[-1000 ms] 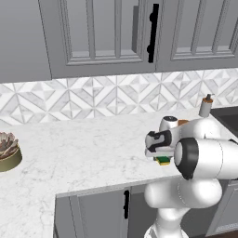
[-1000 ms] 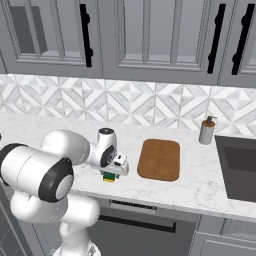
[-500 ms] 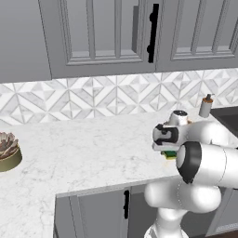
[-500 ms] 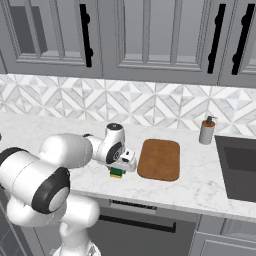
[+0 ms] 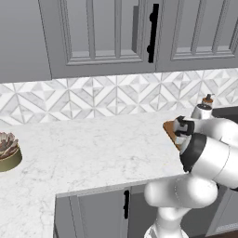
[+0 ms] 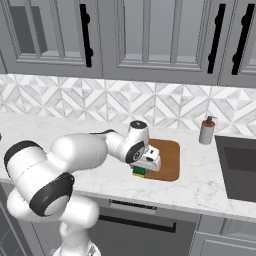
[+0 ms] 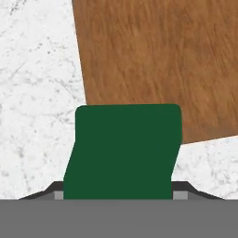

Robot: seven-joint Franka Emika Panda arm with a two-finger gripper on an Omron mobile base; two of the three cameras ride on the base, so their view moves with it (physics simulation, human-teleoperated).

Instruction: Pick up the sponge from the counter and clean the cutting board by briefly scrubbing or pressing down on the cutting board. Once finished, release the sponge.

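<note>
A white robot arm reaches across a white marble counter (image 6: 210, 185) in a rendered kitchen, its claw (image 6: 141, 170) closed on the sponge (image 6: 139, 171), a small block with a dark green top over a yellow layer. In the right base view the sponge hangs under the hand at the front left corner of the cutting board (image 6: 169, 156), an orange-brown wooden board lying flat on the counter, with a soap bottle (image 6: 206, 131) standing beyond its far right corner near the backsplash. In the hand view the sponge (image 7: 123, 151) is gripped low in the picture between the two dark finger tips, and the cutting board (image 7: 158, 60) spreads ahead of it; only the sponge's leading edge overlaps the board's near corner, while bare marble shows to the left and below. So the board's broad face lies forward and to the right of the held sponge. Whether the sponge is already touching the surface cannot be told. The likely next need is a short carry further over the board before pressing down. In the left base view the arm's elbow hides most of the board (image 5: 170, 130), and a small potted succulent (image 5: 8, 151) sits at the counter's far left edge.
</note>
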